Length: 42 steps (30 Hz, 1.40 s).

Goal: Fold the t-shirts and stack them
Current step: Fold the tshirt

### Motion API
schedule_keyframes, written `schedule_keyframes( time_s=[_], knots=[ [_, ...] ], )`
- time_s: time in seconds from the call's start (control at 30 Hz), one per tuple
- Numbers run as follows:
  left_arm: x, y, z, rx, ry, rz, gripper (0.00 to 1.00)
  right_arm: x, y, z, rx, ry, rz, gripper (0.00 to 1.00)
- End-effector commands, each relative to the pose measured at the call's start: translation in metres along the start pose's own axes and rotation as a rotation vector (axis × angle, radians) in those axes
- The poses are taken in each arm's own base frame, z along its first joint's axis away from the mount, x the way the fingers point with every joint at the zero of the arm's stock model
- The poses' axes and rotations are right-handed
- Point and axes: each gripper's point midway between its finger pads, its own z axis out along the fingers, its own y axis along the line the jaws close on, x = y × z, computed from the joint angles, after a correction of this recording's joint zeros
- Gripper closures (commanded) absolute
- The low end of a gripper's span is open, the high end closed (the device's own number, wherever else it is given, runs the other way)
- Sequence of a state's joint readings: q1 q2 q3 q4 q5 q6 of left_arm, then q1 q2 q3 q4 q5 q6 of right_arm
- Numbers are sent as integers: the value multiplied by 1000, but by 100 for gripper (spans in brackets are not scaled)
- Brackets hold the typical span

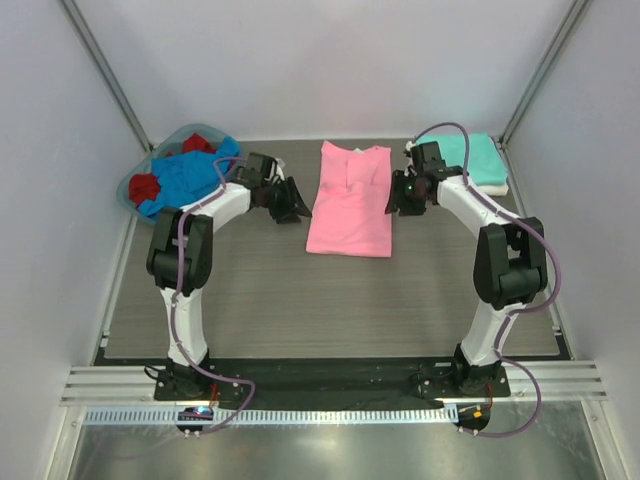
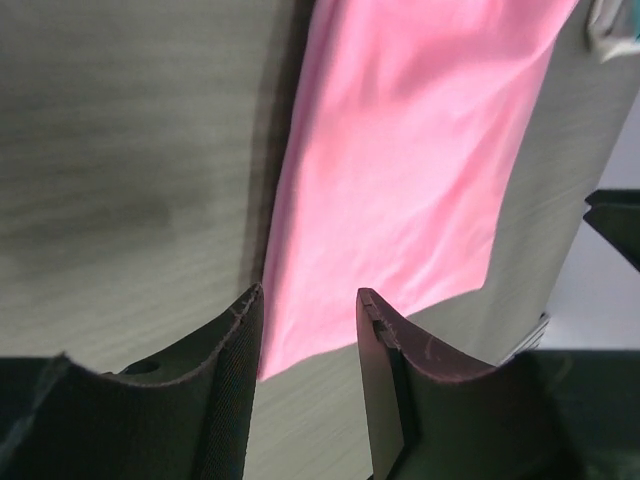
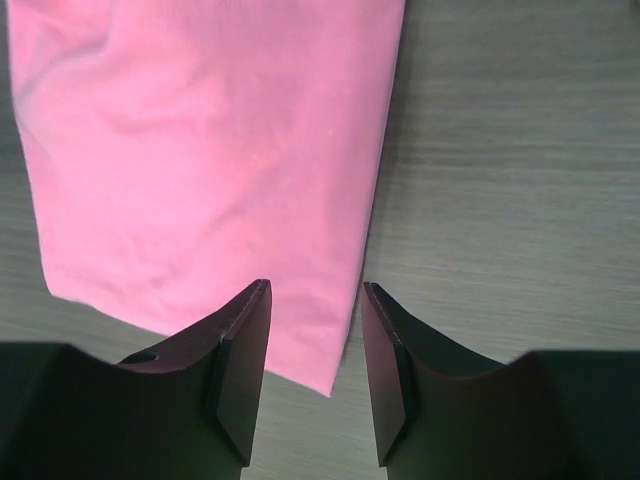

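Pink t-shirt [image 1: 350, 200]: flat on the table [image 1: 330, 310], centre, folded into a long narrow panel. Far end at 12 o'clock is uneven, near end at 6 o'clock straight. Soft creases across the cloth.

Left hand [image 1: 296, 205]: just off the shirt's 9 o'clock edge, fingers spread, grasping nothing. Its wrist view shows the shirt's corner through the gap, lying on the table beneath.

Right hand [image 1: 395, 195]: at the shirt's 3 o'clock edge, likewise released. Fingers are apart above the shirt's side edge and corner, with nothing held.

Around:
- Basket [image 1: 197, 128] in the 10 o'clock corner holds a crumpled blue t-shirt [image 1: 185, 175] and a red t-shirt [image 1: 148, 187]. The blue one spills over the rim toward the left arm, whose forearm passes just in front of the basket.
- At 2 o'clock, a folded teal t-shirt [image 1: 472, 152] lies on a white t-shirt [image 1: 493, 186]. This stack is just behind the right arm's wrist.
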<state>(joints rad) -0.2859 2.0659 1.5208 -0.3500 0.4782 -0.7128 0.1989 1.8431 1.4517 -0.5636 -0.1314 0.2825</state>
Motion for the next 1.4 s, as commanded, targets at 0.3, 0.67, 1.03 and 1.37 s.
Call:
schedule_keyframes(
  time_s=[0.3,0.67,1.03,1.37],
  knots=[
    [63,13,0,-62,110,75,57,67,15,1,-145,92,21,52],
    [74,-4,-3,2,140,77,100,96,9,4,-122,108,34,90],
    [118,-4,-32,3,119,47,100,131,3,-20,-103,28,110,99],
    [189,20,-52,-70,167,49,100,200,-8,-48,-31,33,244,99]
  ],
)
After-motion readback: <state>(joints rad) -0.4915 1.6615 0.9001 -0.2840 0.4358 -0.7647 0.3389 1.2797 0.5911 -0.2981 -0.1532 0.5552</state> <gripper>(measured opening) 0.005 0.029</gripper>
